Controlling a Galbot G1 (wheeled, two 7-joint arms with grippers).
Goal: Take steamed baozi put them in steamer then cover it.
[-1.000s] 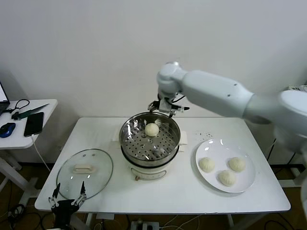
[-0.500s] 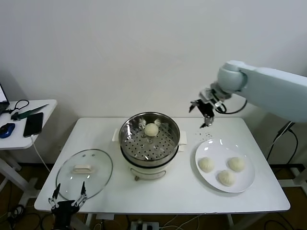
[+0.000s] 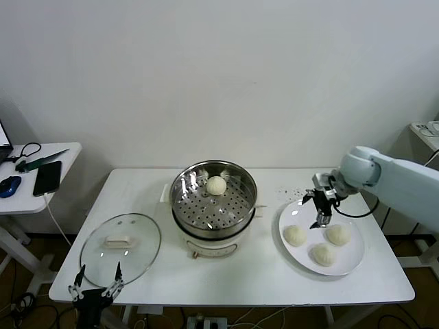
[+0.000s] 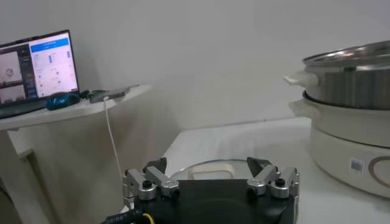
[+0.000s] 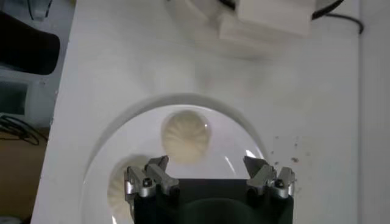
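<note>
The steel steamer (image 3: 213, 205) stands mid-table with one baozi (image 3: 217, 185) on its perforated tray. Three baozi (image 3: 295, 235) (image 3: 338, 234) (image 3: 324, 254) lie on a white plate (image 3: 353, 255) at the right. My right gripper (image 3: 319, 209) is open and empty just above the plate's far side. In the right wrist view its jaws (image 5: 206, 162) hang over the plate (image 5: 231, 131), with one baozi (image 5: 186, 135) just ahead. The glass cover (image 3: 121, 247) lies flat at the front left. My left gripper (image 3: 96, 284) is open and parked at the table's front edge, beside the cover (image 4: 210, 170).
A side table at the left holds a phone (image 3: 48, 177), a mouse (image 3: 9, 185) and scissors. A laptop (image 4: 36, 70) shows in the left wrist view. Small dark specks (image 3: 291, 192) lie on the table just behind the plate.
My right arm has swung from behind the steamer to the right and come down over the plate. The baozi in the steamer and the left arm have not moved.
</note>
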